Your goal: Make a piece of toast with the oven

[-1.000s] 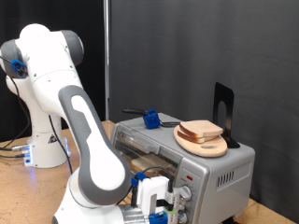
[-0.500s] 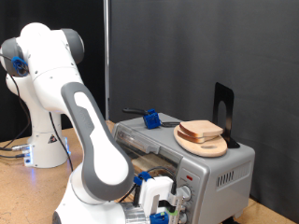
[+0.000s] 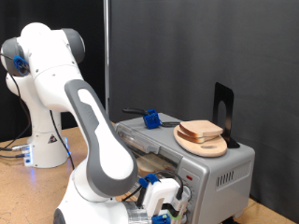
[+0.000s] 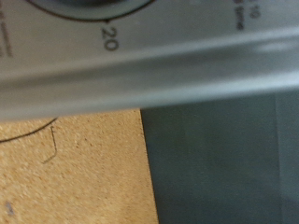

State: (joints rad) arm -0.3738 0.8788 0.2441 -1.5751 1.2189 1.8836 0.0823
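Note:
The oven, a silver-grey box, stands at the exterior view's lower right with its knob panel facing the bottom left. My gripper sits low, right up against that panel beside the knobs. The wrist view's upper half is filled by the oven's grey front, seen very close, with a timer dial marked 20 and 10; no fingers show there. The arm covers the left part of the oven's opening.
Bread slices lie on a round wooden board on the oven's roof. Also up there are a blue-and-black tool and a black upright bracket. The robot base stands left on a wooden tabletop; a black curtain hangs behind.
The forearm has swung a little up and to the exterior view's right, and the hand has turned a little at the oven's knob panel. The bread and board have not moved.

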